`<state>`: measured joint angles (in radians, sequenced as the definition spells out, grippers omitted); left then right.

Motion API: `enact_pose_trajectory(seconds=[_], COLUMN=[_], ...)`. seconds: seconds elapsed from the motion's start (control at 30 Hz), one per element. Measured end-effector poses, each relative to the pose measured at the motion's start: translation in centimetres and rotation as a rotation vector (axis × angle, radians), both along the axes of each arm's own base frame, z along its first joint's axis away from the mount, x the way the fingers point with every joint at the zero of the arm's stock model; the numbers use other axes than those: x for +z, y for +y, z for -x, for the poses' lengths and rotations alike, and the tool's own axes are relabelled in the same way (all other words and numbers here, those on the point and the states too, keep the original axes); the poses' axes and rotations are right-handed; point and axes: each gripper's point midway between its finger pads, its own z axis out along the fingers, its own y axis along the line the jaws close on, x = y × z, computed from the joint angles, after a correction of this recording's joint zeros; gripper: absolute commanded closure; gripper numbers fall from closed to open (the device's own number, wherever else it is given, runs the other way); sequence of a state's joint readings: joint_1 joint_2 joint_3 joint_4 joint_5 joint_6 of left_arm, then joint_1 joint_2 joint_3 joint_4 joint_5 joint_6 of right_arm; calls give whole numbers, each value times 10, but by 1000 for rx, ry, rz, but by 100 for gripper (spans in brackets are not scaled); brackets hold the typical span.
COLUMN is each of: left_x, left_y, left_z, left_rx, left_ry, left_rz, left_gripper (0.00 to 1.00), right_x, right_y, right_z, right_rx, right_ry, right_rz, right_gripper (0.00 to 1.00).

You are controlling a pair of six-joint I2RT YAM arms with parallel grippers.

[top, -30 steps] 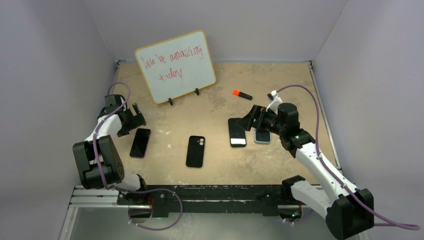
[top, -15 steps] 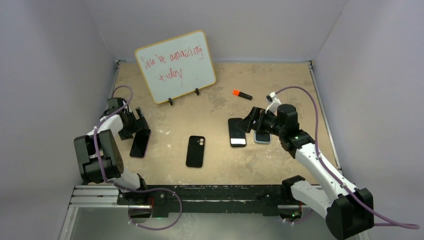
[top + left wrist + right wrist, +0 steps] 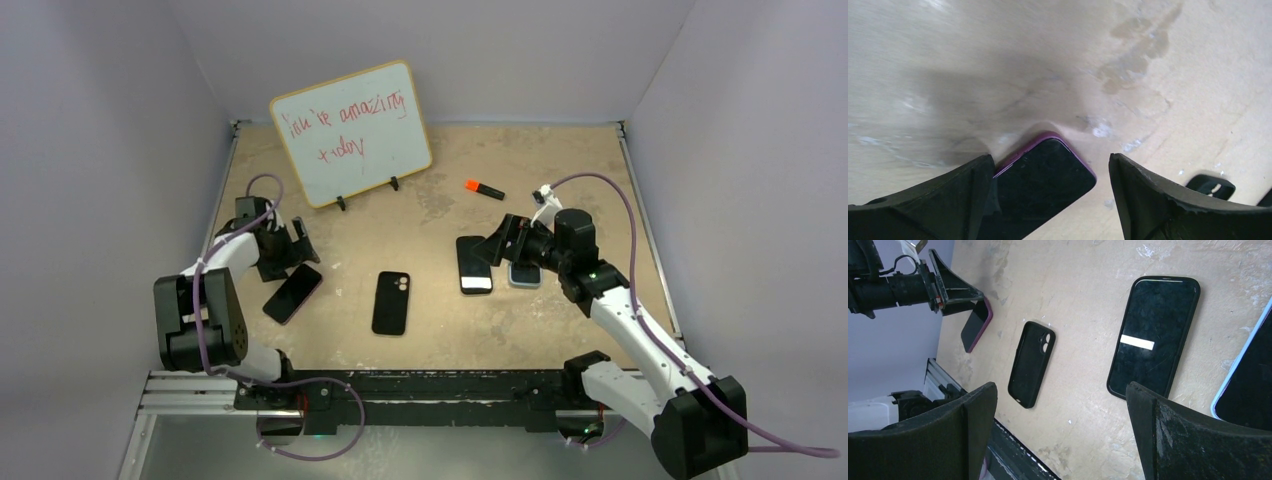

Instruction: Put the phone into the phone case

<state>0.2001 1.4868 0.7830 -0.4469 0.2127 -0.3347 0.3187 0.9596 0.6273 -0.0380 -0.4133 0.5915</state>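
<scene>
A dark phone with a purple edge (image 3: pixel 292 293) lies tilted on the table at the left. My left gripper (image 3: pixel 291 251) is open and low at its far end. In the left wrist view the phone (image 3: pixel 1043 175) lies between the fingers, against the left finger (image 3: pixel 938 200). A black phone case (image 3: pixel 391 302) with a camera cut-out lies flat in the middle, also in the right wrist view (image 3: pixel 1031 363). My right gripper (image 3: pixel 503 240) is open and empty, above a black phone with a white strip (image 3: pixel 474 264) and a light-blue-edged phone (image 3: pixel 524 273).
A whiteboard (image 3: pixel 351 133) with red writing stands on a stand at the back left. An orange and black marker (image 3: pixel 484 188) lies at the back right. Grey walls close the table on three sides. The arms' base rail (image 3: pixel 420 385) runs along the near edge.
My left gripper has swung to the right and pushed the purple-edged phone, which has turned from nearly straight to tilted with its far end to the right. The right arm has hardly moved.
</scene>
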Motion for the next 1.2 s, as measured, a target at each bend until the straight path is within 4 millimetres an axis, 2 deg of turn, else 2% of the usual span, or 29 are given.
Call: enact_pose_trajectory(seconds=[0.17,0.27,0.43,0.57,0.63,0.73,1.0,1.2], left_x=[1,1,17,38,38,28,1,-6], left_y=[-32,-38,-23,4,24,44,41,40], left_z=[8,15,30,33,38,50,74,77], left_rx=[-53,-22,139,282,368,466,507,530], left_ry=[11,19,12,-50,-43,7,112,121], left_rz=[31,35,-19,-79,-95,-109,-98,-92], left_gripper=[14,13,12,12,12,11,10,10], right_x=[0,6,17,14,12,11,12,12], right_y=[-2,-5,-5,-4,-4,-4,-4,-4], right_z=[-1,0,2,3,4,4,5,5], right_rx=[-18,-42,-46,-45,-48,-50,-50,-50], right_ry=[6,-14,-44,-24,-14,-10,-8,-8], right_rz=[-2,-6,-24,-32,-36,-39,-41,-41], right_gripper=[1,1,1,1,1,1,1,1])
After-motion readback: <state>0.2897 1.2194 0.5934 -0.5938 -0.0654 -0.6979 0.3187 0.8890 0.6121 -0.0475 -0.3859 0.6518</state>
